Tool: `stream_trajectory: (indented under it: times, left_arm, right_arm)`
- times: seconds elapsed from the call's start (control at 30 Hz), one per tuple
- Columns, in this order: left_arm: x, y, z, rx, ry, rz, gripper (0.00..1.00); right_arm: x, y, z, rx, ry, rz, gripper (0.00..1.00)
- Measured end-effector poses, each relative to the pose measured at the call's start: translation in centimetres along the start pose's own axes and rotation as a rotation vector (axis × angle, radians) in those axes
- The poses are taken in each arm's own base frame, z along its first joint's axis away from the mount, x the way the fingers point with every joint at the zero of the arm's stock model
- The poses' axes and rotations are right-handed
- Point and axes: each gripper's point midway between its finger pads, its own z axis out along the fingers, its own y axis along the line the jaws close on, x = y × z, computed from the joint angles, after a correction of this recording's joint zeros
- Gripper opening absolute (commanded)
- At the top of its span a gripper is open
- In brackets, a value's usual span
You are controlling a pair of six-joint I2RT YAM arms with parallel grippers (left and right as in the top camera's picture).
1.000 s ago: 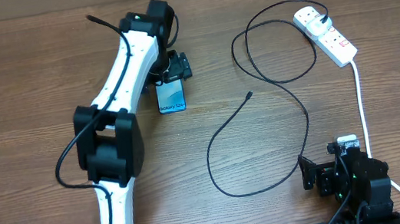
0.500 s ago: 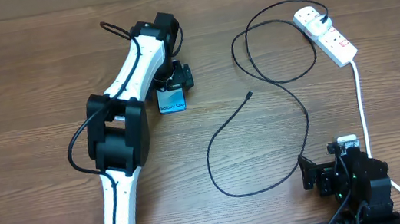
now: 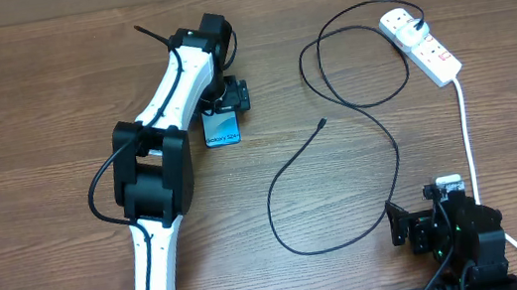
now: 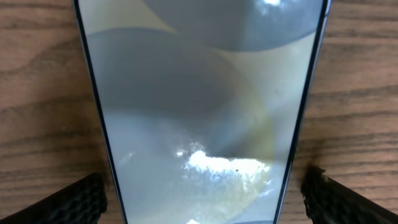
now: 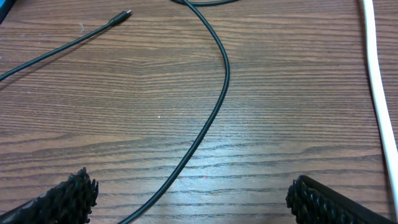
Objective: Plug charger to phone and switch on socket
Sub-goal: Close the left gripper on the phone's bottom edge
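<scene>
The phone (image 3: 223, 131) lies flat on the wooden table, its light blue screen up; it fills the left wrist view (image 4: 199, 93). My left gripper (image 3: 228, 97) is open and low over the phone's far end, one finger on each side (image 4: 202, 202), with wood showing between fingers and phone. The black charger cable (image 3: 378, 139) loops across the table; its connector tip (image 3: 323, 122) lies free, right of the phone, and shows in the right wrist view (image 5: 124, 15). Its plug (image 3: 420, 24) sits in the white socket (image 3: 431, 47). My right gripper (image 3: 417, 224) is open and empty (image 5: 199, 199) above a stretch of cable (image 5: 214, 106).
The socket's thick white cord (image 3: 467, 138) runs down the right side past my right arm, and shows at the right edge of the right wrist view (image 5: 379, 93). My left arm's white links (image 3: 155, 159) stretch diagonally across the left half of the table.
My left arm's elbow has swung up and right, and the gripper has settled lower over the phone's far end, covering more of it. The right arm, cable and socket have not moved.
</scene>
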Motion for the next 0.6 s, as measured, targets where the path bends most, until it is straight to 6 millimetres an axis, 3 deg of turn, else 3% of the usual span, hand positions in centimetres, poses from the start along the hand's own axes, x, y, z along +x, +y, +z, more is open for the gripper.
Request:
stream_trajectory:
  times: [0.23,0.37,0.6]
  left_arm:
    - [-0.51,0.10,0.08,0.016,-0.012,-0.006,1.00]
    - [-0.53,0.18,0.15,0.027,-0.006,-0.012,0.94]
    - [-0.60,0.17,0.15,0.028,-0.009,-0.014,0.95]
  right_arm:
    - [0.00,-0.01,0.00,0.000,0.000,-0.001,1.00]
    - [0.00,-0.01,0.00,0.001,0.000,-0.001,1.00]
    - [-0.01,-0.01,0.00,0.001,0.000,0.000,1.00]
